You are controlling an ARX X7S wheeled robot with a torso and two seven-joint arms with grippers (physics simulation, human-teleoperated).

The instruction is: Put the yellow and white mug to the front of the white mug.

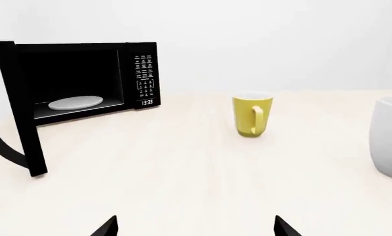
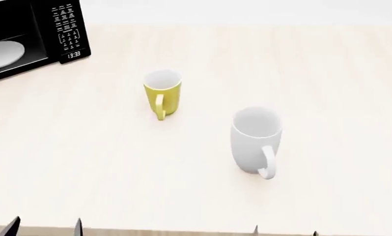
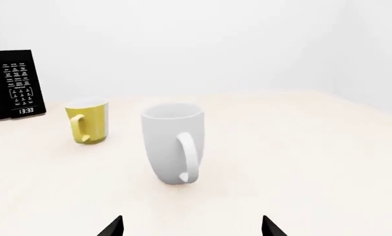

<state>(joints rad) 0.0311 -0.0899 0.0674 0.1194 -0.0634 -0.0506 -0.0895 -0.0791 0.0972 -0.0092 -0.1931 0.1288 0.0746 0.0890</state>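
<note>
The yellow and white mug [image 2: 163, 93] stands upright on the table, handle toward me; it also shows in the left wrist view [image 1: 252, 114] and the right wrist view [image 3: 88, 121]. The white mug [image 2: 256, 139] stands upright to its right and nearer me, handle toward me, and shows in the right wrist view [image 3: 172, 143] and at the edge of the left wrist view [image 1: 389, 136]. My left gripper [image 1: 194, 227] is open and empty, near the table's front edge [image 2: 46, 227]. My right gripper [image 3: 191, 227] is open and empty, also at the front edge [image 2: 284, 230].
A black microwave [image 2: 32, 34] with its door open stands at the back left, a white plate [image 1: 76, 103] inside it. The pale wooden table [image 2: 104, 167] spreads around the mugs.
</note>
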